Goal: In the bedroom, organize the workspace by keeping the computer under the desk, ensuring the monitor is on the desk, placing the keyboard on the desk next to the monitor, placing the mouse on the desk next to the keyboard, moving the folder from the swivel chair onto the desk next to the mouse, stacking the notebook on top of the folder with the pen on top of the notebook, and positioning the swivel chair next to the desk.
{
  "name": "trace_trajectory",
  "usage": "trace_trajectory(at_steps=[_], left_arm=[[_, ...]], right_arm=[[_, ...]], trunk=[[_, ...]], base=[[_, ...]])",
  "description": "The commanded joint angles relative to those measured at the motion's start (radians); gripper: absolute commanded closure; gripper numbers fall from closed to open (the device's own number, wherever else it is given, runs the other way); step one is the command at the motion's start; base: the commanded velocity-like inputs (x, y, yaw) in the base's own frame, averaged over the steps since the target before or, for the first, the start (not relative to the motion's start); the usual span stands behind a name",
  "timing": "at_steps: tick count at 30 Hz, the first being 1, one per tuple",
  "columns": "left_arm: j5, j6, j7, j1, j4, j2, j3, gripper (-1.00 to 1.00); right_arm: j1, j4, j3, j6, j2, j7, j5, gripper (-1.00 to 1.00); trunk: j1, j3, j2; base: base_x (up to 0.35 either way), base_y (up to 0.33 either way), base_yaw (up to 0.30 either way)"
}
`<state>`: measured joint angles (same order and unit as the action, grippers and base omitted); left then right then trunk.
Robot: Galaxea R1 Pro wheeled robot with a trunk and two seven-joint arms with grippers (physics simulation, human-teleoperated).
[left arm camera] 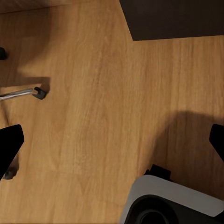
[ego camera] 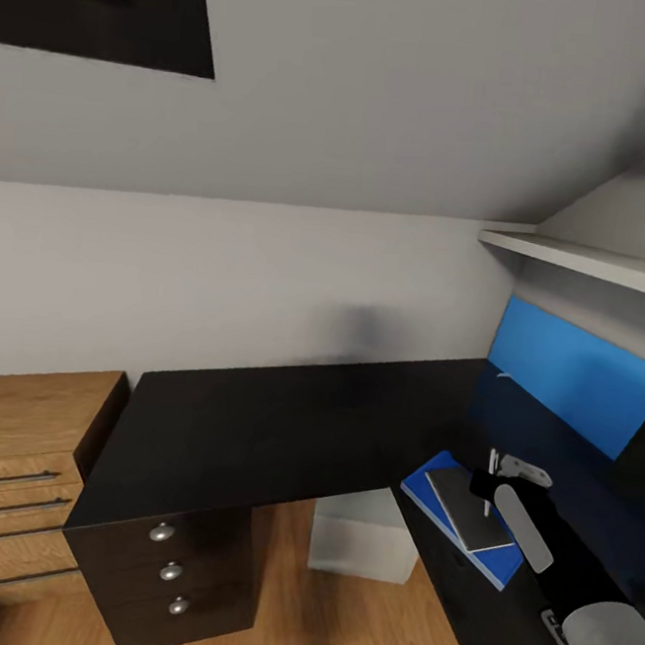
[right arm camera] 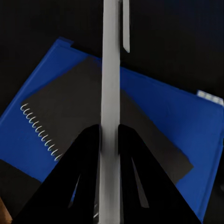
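Observation:
The black desk point(ego camera: 283, 413) has the blue folder point(ego camera: 501, 563) lying on its right wing, with the dark-grey spiral notebook point(ego camera: 458, 501) stacked on it. My right gripper point(ego camera: 485, 489) is over them, shut on the thin white pen point(ego camera: 491, 462). In the right wrist view the pen point(right arm camera: 110, 84) runs between the black fingers point(right arm camera: 86, 158) and across the notebook point(right arm camera: 65, 109) and folder point(right arm camera: 186, 126). Whether the pen's tip touches the notebook I cannot tell. The light-grey computer point(ego camera: 364, 538) stands on the floor under the desk. My left gripper point(left arm camera: 112, 142) hangs open over the wooden floor.
A light-wood drawer chest point(ego camera: 20, 460) adjoins the desk's left end, beside the black drawers point(ego camera: 172, 570). White shelves point(ego camera: 587, 259) hang above the blue back panel point(ego camera: 580, 374). A metal chair leg with a castor point(left arm camera: 32, 92) and my own base point(left arm camera: 172, 203) are below the left gripper.

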<state>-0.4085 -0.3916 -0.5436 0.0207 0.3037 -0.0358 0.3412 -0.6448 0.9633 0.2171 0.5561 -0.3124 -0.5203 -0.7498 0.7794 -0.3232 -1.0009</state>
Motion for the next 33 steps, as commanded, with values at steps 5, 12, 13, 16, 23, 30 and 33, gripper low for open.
trace_trajectory(at_steps=[5,12,13,16,23,30,33], left_arm=[[-0.007,-0.004,-0.006,0.001,0.0,0.0,0.008,-1.0],[-0.007,-0.004,-0.006,0.001,0.0,0.0,0.008,-1.0],[-0.007,-0.004,-0.006,0.001,0.0,0.0,0.008,-1.0],[-0.007,-0.004,-0.006,0.001,0.0,0.0,0.008,-1.0],[-0.007,-0.005,-0.006,0.001,0.0,0.0,0.009,-1.0],[-0.006,-0.004,-0.006,0.001,0.0,0.0,0.007,-1.0],[-0.006,-0.004,-0.006,0.001,0.0,0.0,0.007,-1.0]], right_arm=[[-0.001,-0.017,0.004,-0.001,0.004,-0.008,-0.008,1.0],[-0.001,-0.032,0.003,-0.002,0.004,-0.006,-0.005,1.0],[-0.001,-0.034,0.003,-0.002,0.004,-0.005,-0.006,1.0],[-0.001,-0.043,0.001,-0.003,0.004,-0.004,-0.006,1.0],[-0.001,-0.069,0.001,-0.006,0.004,0.002,-0.005,1.0],[-0.002,-0.097,0.001,-0.007,0.004,0.005,-0.005,1.0],[-0.003,-0.107,0.001,-0.007,0.004,0.005,-0.005,1.0]], trunk=[[0.0,-0.001,-0.001],[0.0,-0.001,-0.001],[0.0,-0.001,-0.001],[0.0,-0.001,-0.001],[0.0,-0.001,-0.001],[0.0,-0.001,-0.001],[0.0,-0.001,-0.001]], base=[[0.0,0.0,-0.005],[0.0,0.0,0.0],[0.0,0.0,0.0],[0.0,0.0,0.0],[0.105,0.0,0.0],[0.24,0.0,0.0],[0.061,0.0,0.0]])
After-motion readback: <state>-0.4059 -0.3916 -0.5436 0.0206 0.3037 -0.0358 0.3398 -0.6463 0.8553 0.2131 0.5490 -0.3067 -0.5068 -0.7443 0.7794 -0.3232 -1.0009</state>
